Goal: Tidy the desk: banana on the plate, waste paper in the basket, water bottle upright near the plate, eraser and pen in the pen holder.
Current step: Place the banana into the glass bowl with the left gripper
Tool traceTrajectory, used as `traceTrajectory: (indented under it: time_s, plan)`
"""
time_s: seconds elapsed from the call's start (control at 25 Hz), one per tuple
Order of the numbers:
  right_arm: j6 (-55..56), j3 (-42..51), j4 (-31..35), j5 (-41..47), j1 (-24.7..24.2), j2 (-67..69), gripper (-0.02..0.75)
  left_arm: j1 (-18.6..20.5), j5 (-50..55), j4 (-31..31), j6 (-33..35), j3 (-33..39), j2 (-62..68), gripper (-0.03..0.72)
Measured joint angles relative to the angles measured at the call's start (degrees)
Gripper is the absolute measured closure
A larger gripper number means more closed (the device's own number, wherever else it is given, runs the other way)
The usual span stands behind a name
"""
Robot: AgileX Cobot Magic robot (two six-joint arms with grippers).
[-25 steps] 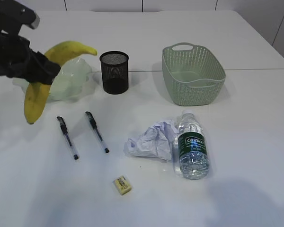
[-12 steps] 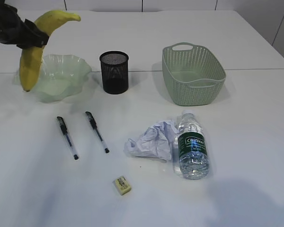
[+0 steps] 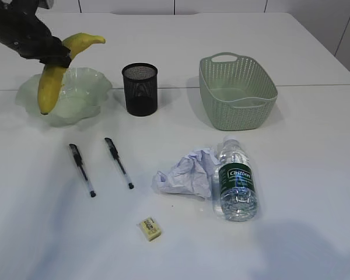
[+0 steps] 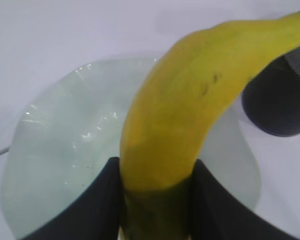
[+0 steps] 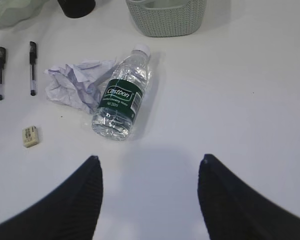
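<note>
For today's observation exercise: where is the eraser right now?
In the exterior view the eraser lies on the table's near edge, left of centre, below the crumpled paper and right of the two pens' tips.

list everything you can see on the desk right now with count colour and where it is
banana: 1, yellow, held over the plate
plate: 1, pale green, far left
pen holder: 1, black mesh, right of the plate
basket: 1, green, far right, nothing visible inside
pens: 2, dark, side by side, left centre
waste paper: 1, white, crumpled, touching the bottle
water bottle: 1, clear, green label, lying down
eraser: 1, cream, near front
left gripper: shut on the banana
right gripper: open, above bare table
</note>
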Motion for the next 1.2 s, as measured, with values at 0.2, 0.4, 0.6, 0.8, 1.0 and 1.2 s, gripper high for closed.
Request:
traceTrajectory:
  time_s: [0.2, 0.4, 0.6, 0.8, 1.0, 1.2]
  plan:
    - [0.0, 0.0, 0.1, 0.0, 0.0, 0.0, 0.29, 0.9, 0.7, 3.4, -3.9, -4.4, 3.4, 0.454]
    - [0.0, 0.0, 0.6, 0.6, 0.0, 0.0, 0.29, 1.6, 1.1, 3.7, -6.3, -6.1, 5.9, 0.454]
    - [0.0, 0.0, 0.9, 0.6, 0.0, 0.0, 0.29, 1.8, 0.2, 3.8, -6.6, -6.6, 6.9, 0.454]
    - [0.0, 0.0, 0.9, 0.8, 0.0, 0.0, 0.29, 1.8, -0.9, 3.8, -6.7, -6.7, 7.5, 0.454]
    - [0.0, 0.0, 0.9, 0.9, 0.0, 0.0, 0.29, 1.8, -1.7, 3.8, -6.7, -6.8, 7.6, 0.451]
    - [0.0, 0.0, 0.9, 0.9, 0.0, 0.0, 0.29, 1.8, -2.9, 3.8, -6.7, -6.9, 7.6, 0.423]
